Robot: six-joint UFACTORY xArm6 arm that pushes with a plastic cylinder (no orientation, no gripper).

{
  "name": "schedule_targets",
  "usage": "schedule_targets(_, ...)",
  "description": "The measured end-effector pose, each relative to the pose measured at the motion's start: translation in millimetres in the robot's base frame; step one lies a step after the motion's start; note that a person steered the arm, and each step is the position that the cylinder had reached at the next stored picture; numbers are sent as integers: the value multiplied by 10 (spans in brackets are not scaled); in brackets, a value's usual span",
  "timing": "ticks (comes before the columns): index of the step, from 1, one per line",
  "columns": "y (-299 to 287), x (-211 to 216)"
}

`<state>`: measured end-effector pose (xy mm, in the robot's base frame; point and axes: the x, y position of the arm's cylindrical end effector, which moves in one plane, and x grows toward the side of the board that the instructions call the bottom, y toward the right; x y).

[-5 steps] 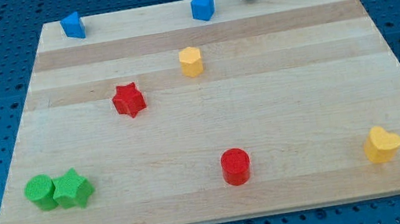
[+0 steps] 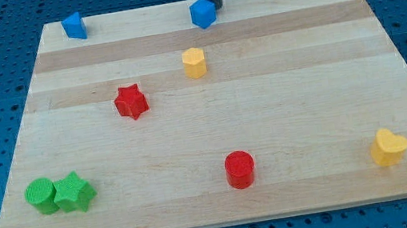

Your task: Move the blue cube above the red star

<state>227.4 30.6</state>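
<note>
Tip [image 2: 215,7] touching blue cube [image 2: 203,13] (contact hidden behind cube); rod cut off at top; no jaws.

Wooden board [image 2: 269,120] under scattered coloured blocks [image 2: 203,13]

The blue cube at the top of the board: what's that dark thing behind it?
Behind the blue cube, at its upper right, stands my tip, the rod's lower end. They look pressed together; the cube may cover the very end, so contact is unconfirmed.
</note>
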Motion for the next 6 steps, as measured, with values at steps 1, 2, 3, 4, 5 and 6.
schedule_targets(1,-98,173)
schedule_targets(2,-299,300)
schedule_targets(3,-497,478)
schedule_targets(4,-667,724)
schedule_targets(5,-809,925)
schedule_targets(6,-1105,994)
